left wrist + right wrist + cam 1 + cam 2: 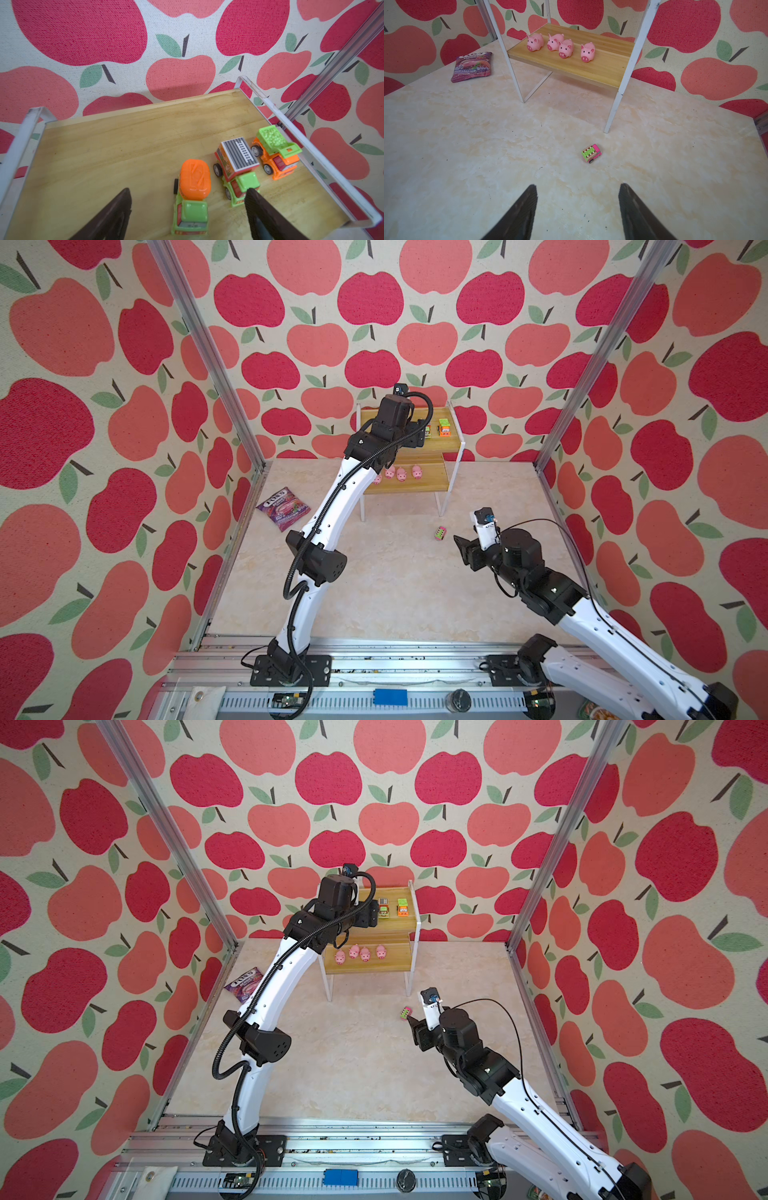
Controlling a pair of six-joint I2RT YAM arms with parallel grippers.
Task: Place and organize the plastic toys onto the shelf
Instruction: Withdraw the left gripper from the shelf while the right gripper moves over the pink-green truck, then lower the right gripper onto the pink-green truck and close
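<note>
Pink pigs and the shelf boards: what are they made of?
The pink pigs look like soft matte rubber or plastic: smooth, rounded, no hard glints. The shelf boards look like wood, with grain lines and a light sheen. Their frame seems white-painted metal, chipped.

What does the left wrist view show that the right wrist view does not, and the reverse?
Only left wrist: the upper board carrying a mixer truck, a ladder truck and a dump truck, plus the open left gripper. Only right wrist: the lower board with four pink pigs, the candy bag and a pink truck on the table, plus the open right gripper. Both: the shelf's white frame and the apple-patterned wall.
</note>
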